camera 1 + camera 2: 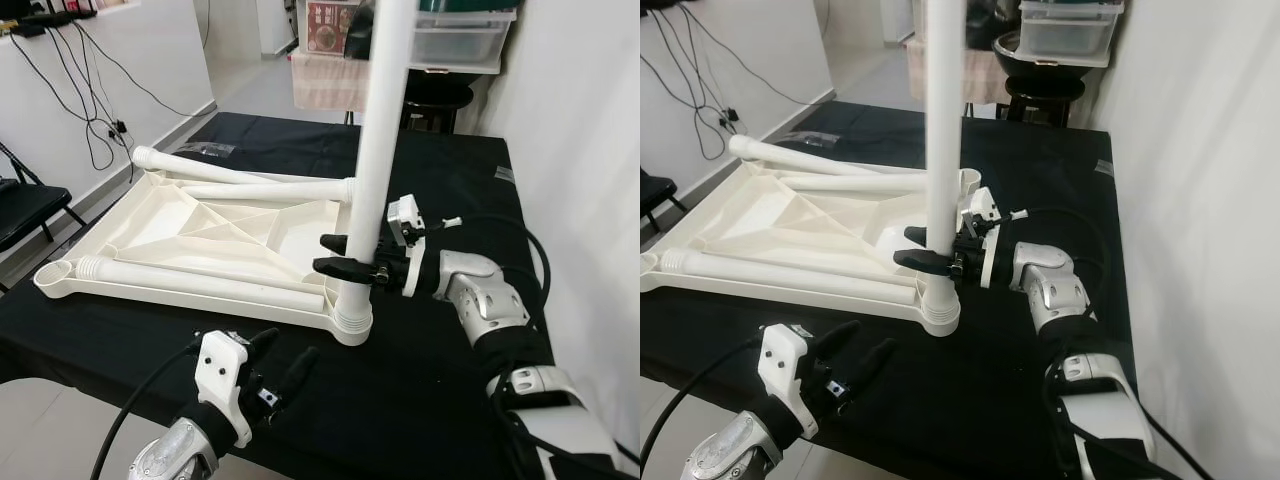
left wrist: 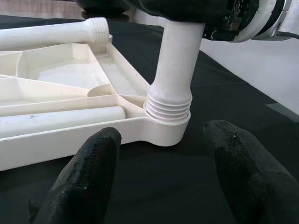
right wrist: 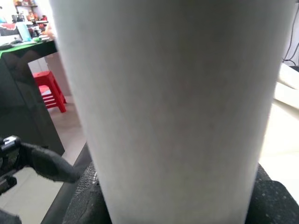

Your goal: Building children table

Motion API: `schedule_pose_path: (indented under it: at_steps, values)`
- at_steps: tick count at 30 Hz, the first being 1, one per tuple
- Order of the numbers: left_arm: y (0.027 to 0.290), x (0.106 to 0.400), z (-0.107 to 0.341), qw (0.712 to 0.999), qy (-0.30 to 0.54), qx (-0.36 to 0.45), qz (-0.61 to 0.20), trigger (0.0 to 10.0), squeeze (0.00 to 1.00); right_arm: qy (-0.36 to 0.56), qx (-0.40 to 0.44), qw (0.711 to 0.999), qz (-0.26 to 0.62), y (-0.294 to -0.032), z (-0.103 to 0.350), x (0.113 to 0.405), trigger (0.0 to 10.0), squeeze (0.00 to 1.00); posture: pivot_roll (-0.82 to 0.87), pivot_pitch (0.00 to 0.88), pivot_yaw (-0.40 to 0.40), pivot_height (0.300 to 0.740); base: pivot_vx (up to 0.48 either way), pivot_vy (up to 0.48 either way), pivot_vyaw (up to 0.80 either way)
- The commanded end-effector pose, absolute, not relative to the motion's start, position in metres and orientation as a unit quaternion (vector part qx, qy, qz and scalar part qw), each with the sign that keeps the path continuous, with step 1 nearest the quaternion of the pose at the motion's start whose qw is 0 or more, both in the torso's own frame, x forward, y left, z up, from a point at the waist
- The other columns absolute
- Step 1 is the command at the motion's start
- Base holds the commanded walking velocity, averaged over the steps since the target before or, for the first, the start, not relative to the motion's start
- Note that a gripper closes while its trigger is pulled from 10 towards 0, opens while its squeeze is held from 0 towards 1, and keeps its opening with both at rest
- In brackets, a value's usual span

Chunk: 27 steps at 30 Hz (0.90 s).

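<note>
I can't see the top of the upright white plastic table leg (image 1: 378,150), it's cropped; right gripper (image 1: 338,256) is clamped around it, left gripper (image 1: 282,362) is spread apart nearby.

Pretty much everything table-related is seen in plain cream-white: the upside-down tabletop (image 1: 160,225) and the upright leg (image 1: 375,150). A solid black cloth (image 1: 450,180) is spread underneath. The gripper fingers (image 2: 84,182) are matte black, and a red stool (image 3: 49,91) is spotted.
</note>
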<state>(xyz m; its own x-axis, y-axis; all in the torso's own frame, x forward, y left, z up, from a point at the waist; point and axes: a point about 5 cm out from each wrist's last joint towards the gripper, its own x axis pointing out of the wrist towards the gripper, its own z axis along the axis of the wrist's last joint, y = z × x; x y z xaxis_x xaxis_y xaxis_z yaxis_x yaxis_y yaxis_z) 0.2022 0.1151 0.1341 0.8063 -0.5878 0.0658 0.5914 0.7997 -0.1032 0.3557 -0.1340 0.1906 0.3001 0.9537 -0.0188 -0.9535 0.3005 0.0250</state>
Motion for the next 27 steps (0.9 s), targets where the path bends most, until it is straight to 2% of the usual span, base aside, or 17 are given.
schedule_pose_path:
  at_steps: [1, 4, 5, 6, 7, 8, 9, 10, 11, 12, 18, 19, 20, 21, 22, 23, 27]
  values:
    - [0.116, 0.202, 0.13, 0.949, -0.002, -0.063, -0.309, 10.0, 0.0, 0.03, 0.015, 0.802, 0.596, -0.136, 0.178, 0.35, 0.0, 0.0, 0.03, 0.074, -0.009, 0.74, 0.0, 0.0, 0.0]
    - [0.116, 0.201, 0.13, 0.949, -0.002, -0.063, -0.308, 10.0, 0.0, 0.037, 0.005, 0.813, 0.58, -0.14, 0.172, 0.347, 0.0, 0.0, 0.02, 0.077, -0.011, 0.74, 0.0, 0.0, 0.0]
    - [0.117, 0.2, 0.131, 0.95, -0.002, -0.062, -0.307, 10.0, 0.0, 0.062, -0.037, 0.89, 0.451, -0.134, 0.151, 0.342, 0.0, 0.0, 0.03, 0.087, -0.022, 0.74, 0.0, 0.0, 0.0]
    - [0.118, 0.199, 0.131, 0.95, -0.002, -0.061, -0.307, 10.0, 0.0, 0.068, -0.063, 0.931, 0.353, -0.131, 0.143, 0.339, 0.0, 0.0, 0.03, 0.088, -0.022, 0.74, 0.0, 0.0, 0.0]
    - [0.119, 0.199, 0.131, 0.95, -0.002, -0.06, -0.306, 10.0, 0.0, 0.069, -0.08, 0.952, 0.286, -0.13, 0.139, 0.336, 0.0, 0.0, 0.03, 0.088, -0.022, 0.74, 0.0, 0.0, 0.0]
    - [0.12, 0.199, 0.132, 0.95, -0.002, -0.06, -0.306, 10.0, 0.0, 0.098, -0.032, 0.97, 0.218, -0.125, 0.133, 0.319, 0.0, 0.0, 0.02, 0.109, -0.008, 0.74, 0.0, 0.0, 0.0]
    - [0.121, 0.199, 0.132, 0.95, -0.002, -0.06, -0.306, 10.0, 0.0, 0.125, -0.001, 0.96, 0.249, -0.109, 0.127, 0.296, 0.0, 0.0, 0.02, 0.109, -0.008, 0.74, 0.0, 0.0, 0.0]
    - [0.121, 0.199, 0.132, 0.95, -0.002, -0.06, -0.306, 10.0, 0.0, 0.125, -0.001, 0.96, 0.249, -0.109, 0.127, 0.296, 0.0, 0.0, 0.02, 0.109, -0.008, 0.74, 0.0, 0.0, 0.0]
    - [0.121, 0.199, 0.132, 0.95, -0.001, -0.059, -0.307, 10.0, 0.0, 0.119, -0.069, 0.943, 0.302, -0.096, 0.132, 0.284, 0.0, 0.0, 0.0, 0.1, 0.005, 0.74, 0.0, 0.0, 0.0]
    - [0.122, 0.2, 0.131, 0.95, 0.0, -0.059, -0.308, 10.0, 0.0, 0.072, -0.084, 0.939, 0.326, -0.092, 0.143, 0.282, 0.0, 0.0, -0.01, 0.096, 0.013, 0.74, 0.0, 0.0, 0.0]
    - [0.12, 0.202, 0.131, 0.946, 0.004, -0.067, -0.318, 10.0, 0.0, 0.102, -0.028, 0.946, 0.308, -0.103, 0.136, 0.301, 0.0, 0.0, 0.01, 0.094, 0.005, 0.74, 0.0, 0.0, 0.0]
    - [0.12, 0.202, 0.131, 0.947, 0.003, -0.066, -0.316, 10.0, 0.0, 0.097, -0.038, 0.944, 0.313, -0.101, 0.137, 0.303, 0.7, 0.0, 0.0, 0.094, 0.008, 0.74, 0.0, 0.0, 0.0]
    - [0.12, 0.202, 0.132, 0.948, 0.001, -0.065, -0.311, 10.0, 0.0, 0.094, -0.04, 0.941, 0.323, -0.1, 0.138, 0.305, 10.0, 0.0, 0.0, 0.095, 0.007, 0.74, 0.0, 0.0, 0.0]
    - [0.12, 0.202, 0.132, 0.948, 0.001, -0.065, -0.311, 10.0, 0.0, 0.094, -0.04, 0.941, 0.323, -0.1, 0.138, 0.305, 10.0, 0.0, 0.0, 0.095, 0.007, 0.74, 0.0, 0.0, 0.0]
    - [0.121, 0.202, 0.132, 0.949, -0.001, -0.065, -0.308, 10.0, 0.0, 0.091, -0.041, 0.939, 0.329, -0.097, 0.14, 0.304, 10.0, 0.24, 0.0, 0.095, 0.007, 0.74, 0.0, 0.0, 0.0]
    - [0.121, 0.203, 0.132, 0.95, -0.001, -0.066, -0.306, 10.0, 0.0, 0.084, -0.028, 0.936, 0.34, -0.097, 0.142, 0.305, 10.0, 1.0, 0.0, 0.09, 0.002, 0.74, 0.0, 0.0, 0.0]
    - [0.12, 0.204, 0.132, 0.949, -0.001, -0.067, -0.308, 10.0, 0.0, 0.057, 0.0, 0.914, 0.403, -0.091, 0.154, 0.305, 10.0, 1.0, 0.0, 0.08, 0.002, 0.74, 0.0, 0.0, 0.0]
